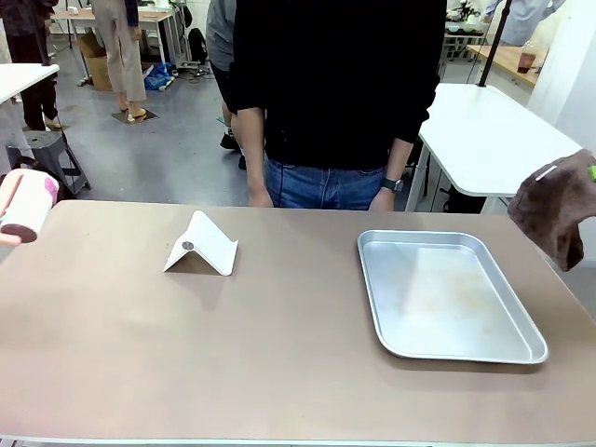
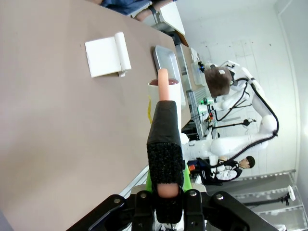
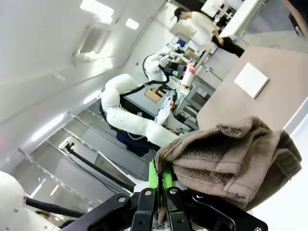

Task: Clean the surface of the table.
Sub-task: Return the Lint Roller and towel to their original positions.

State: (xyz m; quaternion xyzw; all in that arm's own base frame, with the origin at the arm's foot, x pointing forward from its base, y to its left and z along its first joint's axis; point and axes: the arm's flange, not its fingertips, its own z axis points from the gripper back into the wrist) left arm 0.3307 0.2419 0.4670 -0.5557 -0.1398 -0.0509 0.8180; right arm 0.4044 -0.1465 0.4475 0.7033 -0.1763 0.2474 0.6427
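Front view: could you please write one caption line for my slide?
Person waits behind the table, which holds a folded white card and a metal tray; right claw holds a brown cloth.

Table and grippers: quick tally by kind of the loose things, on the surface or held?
Metal tray: 1, on the table
White folded stand: 1, on the table
Brown cloth: 1, in the right gripper
Pink-handled white lint roller: 1, in the left gripper
Total: 4

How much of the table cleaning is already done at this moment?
Done: both tools are picked up. In hand: the right gripper holds a brown cloth, the left gripper a pink-and-white lint roller, both off the table. Left: wiping; a white folded stand and metal tray remain.
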